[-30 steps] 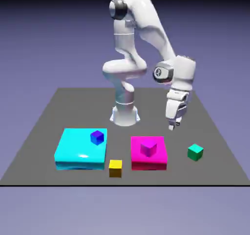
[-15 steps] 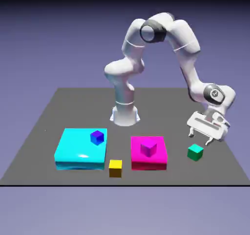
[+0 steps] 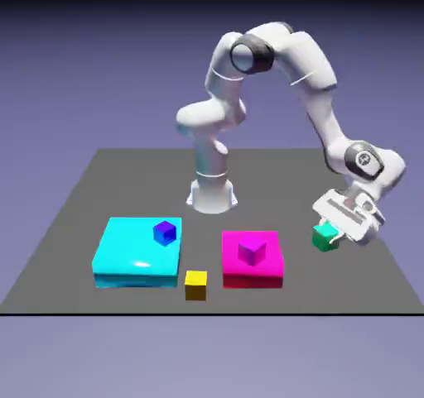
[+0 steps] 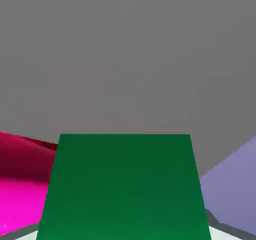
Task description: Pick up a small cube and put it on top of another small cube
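At right, gripper [image 3: 330,238] tilted, apparently gripping green cube [image 3: 325,237]

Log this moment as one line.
gripper: shut on green cube | green cube: looks lifted off table | stack: not made | next: likely carry to another cube

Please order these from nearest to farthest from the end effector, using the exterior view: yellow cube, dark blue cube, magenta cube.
1. Small magenta cube: on the pink-red block, nearest.
2. Small yellow cube: on the dark table, between the two blocks.
3. Small dark blue cube: on the cyan block, farthest.
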Available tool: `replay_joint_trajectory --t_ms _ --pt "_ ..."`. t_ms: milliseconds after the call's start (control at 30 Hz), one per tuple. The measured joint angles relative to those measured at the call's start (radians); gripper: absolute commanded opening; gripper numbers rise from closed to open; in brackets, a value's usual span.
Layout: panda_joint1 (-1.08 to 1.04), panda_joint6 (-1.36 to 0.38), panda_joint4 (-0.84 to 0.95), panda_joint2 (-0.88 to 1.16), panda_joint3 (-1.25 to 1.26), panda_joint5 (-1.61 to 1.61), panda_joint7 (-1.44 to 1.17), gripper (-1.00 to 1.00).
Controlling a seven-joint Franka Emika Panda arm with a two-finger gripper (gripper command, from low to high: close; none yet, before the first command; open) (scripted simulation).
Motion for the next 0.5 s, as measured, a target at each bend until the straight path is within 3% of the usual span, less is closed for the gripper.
replay_joint_trajectory --t_ms 267,400,433,500 --pt "-0.281 -0.192 0.050 -0.123 -0.005 0.233 0.005 -1.00" --pt "-0.312 -0.062 -0.058 -0.099 -0.032 0.187 0.042 -1.00" --pt "-0.316 -0.047 -0.070 -0.096 -0.035 0.182 0.047 1.00" --pt "-0.316 -0.046 -0.070 -0.096 -0.035 0.180 0.047 1.00"
